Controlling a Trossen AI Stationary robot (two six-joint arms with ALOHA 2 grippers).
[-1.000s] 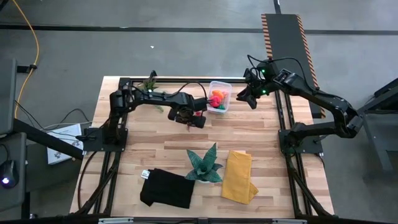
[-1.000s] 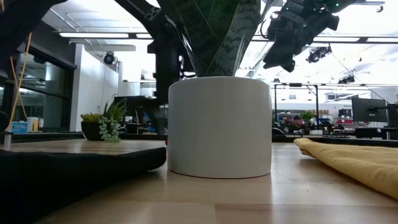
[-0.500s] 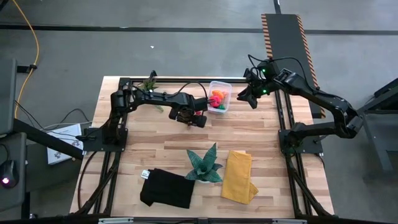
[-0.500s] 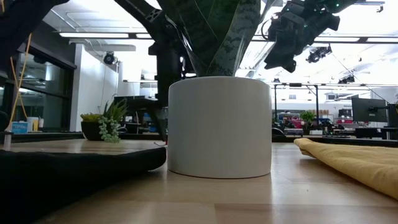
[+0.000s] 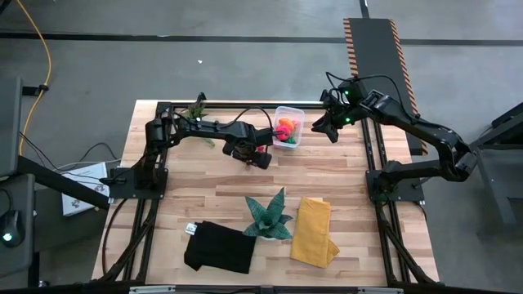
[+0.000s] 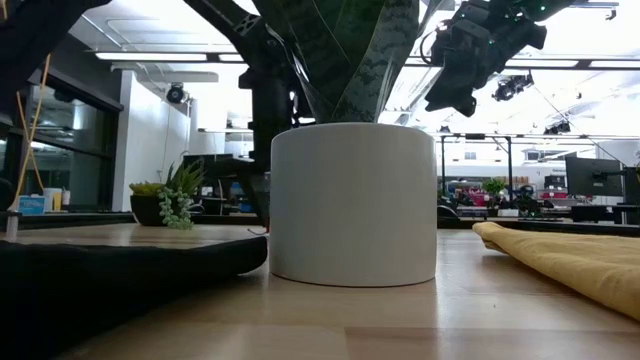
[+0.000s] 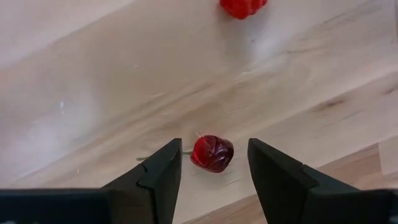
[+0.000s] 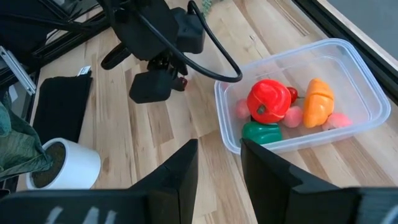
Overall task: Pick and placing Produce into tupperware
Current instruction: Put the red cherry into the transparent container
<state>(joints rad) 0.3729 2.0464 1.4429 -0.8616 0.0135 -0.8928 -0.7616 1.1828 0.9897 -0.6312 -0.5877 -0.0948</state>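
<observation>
Fingers first: in the left wrist view the left gripper stands spread, a dark red toy berry lying on the wood between the tips, apparently untouched; another red piece lies beyond.

In the right wrist view the right gripper hangs with a narrow gap, holding nothing, beside the clear tub already holding a red tomato, orange piece and green piece.

From above, the tub sits at the table's far edge between both arms.

Judged step: grasping. Next, close on the berry, lift, carry to the tub.
</observation>
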